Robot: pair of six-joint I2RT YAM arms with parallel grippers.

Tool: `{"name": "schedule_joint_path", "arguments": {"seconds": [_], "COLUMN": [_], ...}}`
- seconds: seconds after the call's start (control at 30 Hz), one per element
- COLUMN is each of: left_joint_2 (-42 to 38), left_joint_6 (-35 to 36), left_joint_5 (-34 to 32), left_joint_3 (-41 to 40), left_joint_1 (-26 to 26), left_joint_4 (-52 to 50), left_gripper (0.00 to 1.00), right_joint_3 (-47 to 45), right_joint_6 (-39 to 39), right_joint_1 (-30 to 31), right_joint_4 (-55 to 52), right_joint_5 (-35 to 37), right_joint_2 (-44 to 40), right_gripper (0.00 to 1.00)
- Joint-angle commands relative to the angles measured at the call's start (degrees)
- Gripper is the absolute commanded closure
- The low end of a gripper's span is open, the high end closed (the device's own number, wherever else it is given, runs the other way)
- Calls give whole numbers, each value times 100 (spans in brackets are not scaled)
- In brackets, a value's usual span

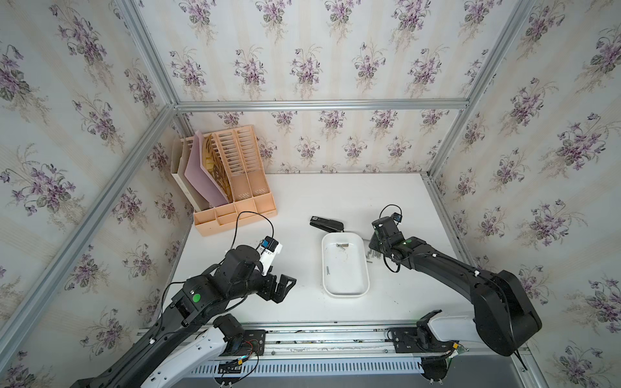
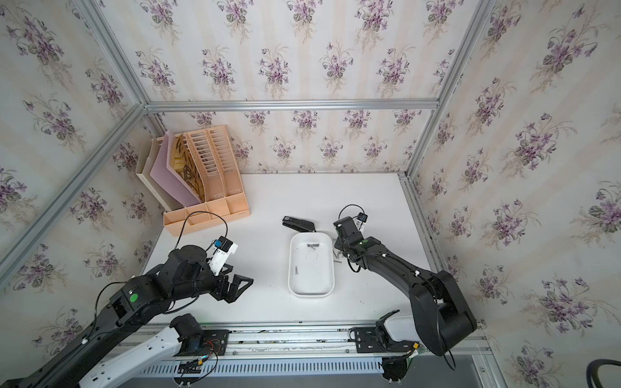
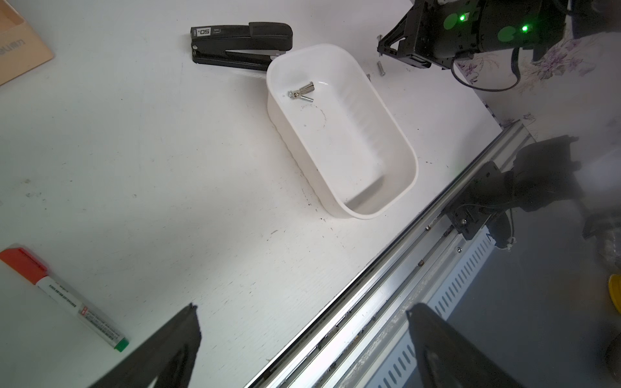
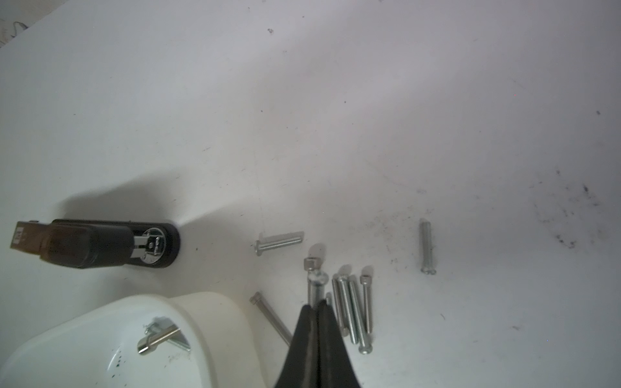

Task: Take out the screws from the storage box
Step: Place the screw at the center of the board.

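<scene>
Glossy white rounded plastic storage box (image 3: pixel 295 151) holds a few silvery cylindrical metal screws (image 3: pixel 301 92); more lie on scuffed white bench (image 4: pixel 437 134). Fingers: left gripper (image 3: pixel 302 309) wide, right gripper (image 4: pixel 317 304) pressed together.

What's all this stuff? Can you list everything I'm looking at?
Table: one, white, under everything.
Storage box: one, white, mid-table.
Screws in box: three or four, silvery, far end mostly.
Screws on table: about nine, silvery, right of box.
Stapler: one, black, behind box.
File organizer: one, peach, far-left corner.
Folder: one, pink, in organizer.
Marker: one, orange-capped, table's left side.
Left gripper: one, black, open, left of box.
Right gripper: one, black, shut, over loose screws.
</scene>
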Motion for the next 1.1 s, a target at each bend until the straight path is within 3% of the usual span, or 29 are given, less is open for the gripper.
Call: {"name": "schedule_joint_path", "arguments": {"seconds": [0.0,0.87,1.07], "left_joint_2": [-3,-3,-3], "left_joint_6": [-2,-7,-6], "left_joint_5": [-12,-30,-30], "left_joint_3": [9,5,10], "left_joint_1": [-5,-5,-1], "left_joint_4": [99,98,97], "left_gripper": [1,1,1], "right_joint_3": [91,357,357], "right_joint_6": [158,-8,-40], "right_joint_1": [-67,-144,-146], "right_joint_4": [-204,-166,-130], "right_joint_5": [-146,-749,-799], "right_joint_2": [252,1116,1140], "right_gripper": [100,100,88]}}
